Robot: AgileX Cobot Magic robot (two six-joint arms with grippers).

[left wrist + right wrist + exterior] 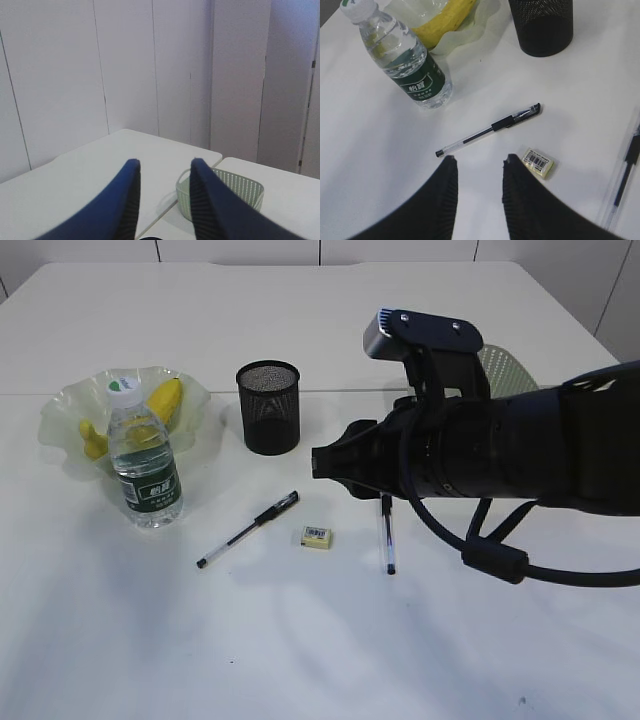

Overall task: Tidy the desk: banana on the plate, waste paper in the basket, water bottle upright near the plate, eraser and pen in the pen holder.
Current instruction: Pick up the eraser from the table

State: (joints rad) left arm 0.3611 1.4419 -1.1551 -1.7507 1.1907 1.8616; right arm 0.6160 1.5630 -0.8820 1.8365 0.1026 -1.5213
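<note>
Exterior view: we see the banana (166, 400) already on the plate (60, 412) at far left, and the bottle (143, 462) upright just in front of it. The holder (268, 407) stands right of the plate. On the table (300, 640) lie a pen (248, 529), an eraser (316, 537) to its right, and a second pen (387, 535) partly under the right arm (500, 455). The basket (508, 368) shows behind that arm. We see no waste paper.

Left wrist view: the left gripper (162, 200) is raised, fingers apart and empty, facing the far wall, with the basket (225, 192) beyond it.

Right wrist view: the right gripper (477, 197) hangs over the table, fingers apart, holding nothing. The pen (487, 130) lies just beyond its tips at a slant; the eraser (539, 162) lies just right of the right finger; the second pen (625, 175) is at the right edge.

Handling, in our judgement: the pen is light, stiff, thin and smooth, so it may roll or slip. We take it across the barrel at the black grip section. The eraser is small, light and slightly soft; we pinch it across its short sides.
</note>
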